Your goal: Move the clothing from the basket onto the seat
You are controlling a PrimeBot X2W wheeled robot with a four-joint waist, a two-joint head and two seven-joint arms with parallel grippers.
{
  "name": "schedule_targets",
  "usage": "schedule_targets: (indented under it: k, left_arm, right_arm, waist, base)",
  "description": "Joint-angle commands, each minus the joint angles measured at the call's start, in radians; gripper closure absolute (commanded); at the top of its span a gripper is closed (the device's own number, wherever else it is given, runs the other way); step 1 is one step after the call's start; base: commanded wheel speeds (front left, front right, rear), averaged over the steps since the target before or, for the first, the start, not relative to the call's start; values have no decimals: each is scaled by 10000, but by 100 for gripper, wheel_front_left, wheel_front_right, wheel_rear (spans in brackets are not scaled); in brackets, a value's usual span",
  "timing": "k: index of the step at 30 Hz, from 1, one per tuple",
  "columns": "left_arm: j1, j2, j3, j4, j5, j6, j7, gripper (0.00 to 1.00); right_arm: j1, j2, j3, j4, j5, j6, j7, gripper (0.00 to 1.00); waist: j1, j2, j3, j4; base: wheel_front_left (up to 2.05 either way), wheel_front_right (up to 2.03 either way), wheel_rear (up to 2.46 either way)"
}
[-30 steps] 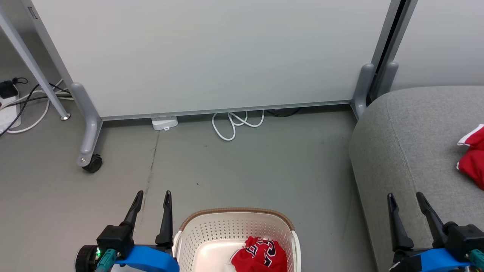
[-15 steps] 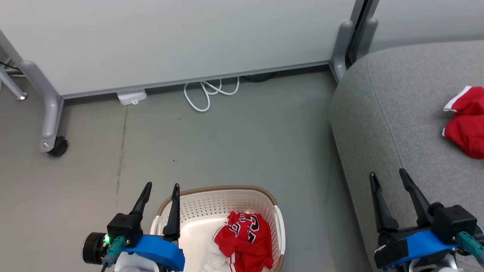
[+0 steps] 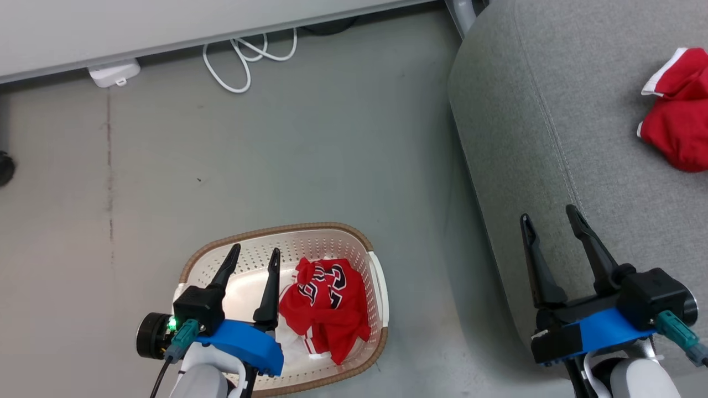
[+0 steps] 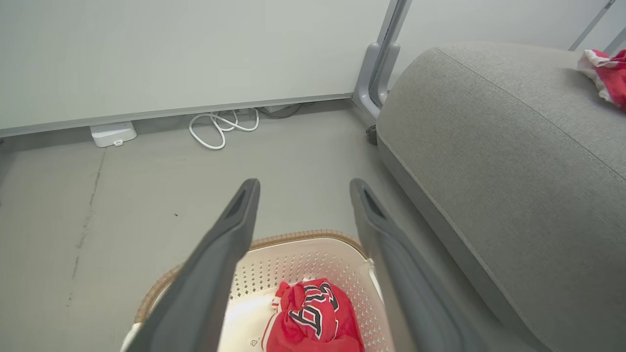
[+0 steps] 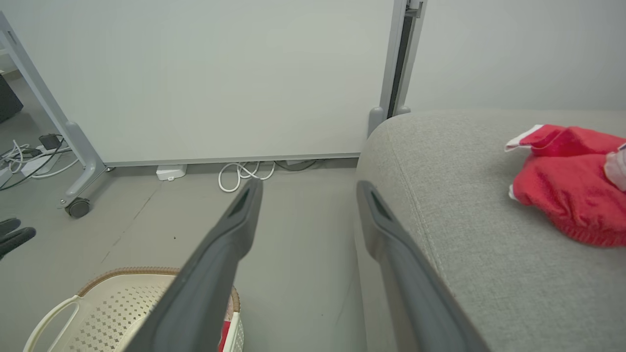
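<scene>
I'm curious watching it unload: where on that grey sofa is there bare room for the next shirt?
The seat is bare from its rounded floor-side edge across to the red clothing at its right; the right gripper hangs by that edge. The basket is crowded on its right with the lettered jersey, bare under the left gripper.

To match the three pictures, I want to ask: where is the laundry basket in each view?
Head view: basket at the bottom, left of centre, behind the left claw.
Left wrist view: basket at bottom centre, between that claw's fingers.
Right wrist view: basket in the bottom left corner.
Shared landmark: coiled white cable, higher up in every view.
</scene>
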Motion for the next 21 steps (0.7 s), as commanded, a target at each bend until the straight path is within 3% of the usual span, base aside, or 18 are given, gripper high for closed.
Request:
schedule_targets:
  k: [1, 12, 21]
  left_arm:
    - [-236, 4, -19, 84, -53, 3, -46, 0]
    - [-953, 34, -480, 1503, 236, -104, -44, 0]
    - [-1646, 605, -1036, 2980, 794, -162, -40, 0]
  right_arm:
    - [-185, 11, 53, -94, -76, 5, 12, 0]
    - [-584, 11, 471, -418, 3, 5, -127, 0]
    - [-1008, 15, 1074, -11, 781, 5, -746, 0]
  waist:
    - [-3, 0, 364, -231]
    - [-3, 0, 1581, -898]
    - [-3, 0, 2761, -1702]
  base:
    - [0, 0, 0]
    - [0, 0, 0]
    - [0, 0, 0]
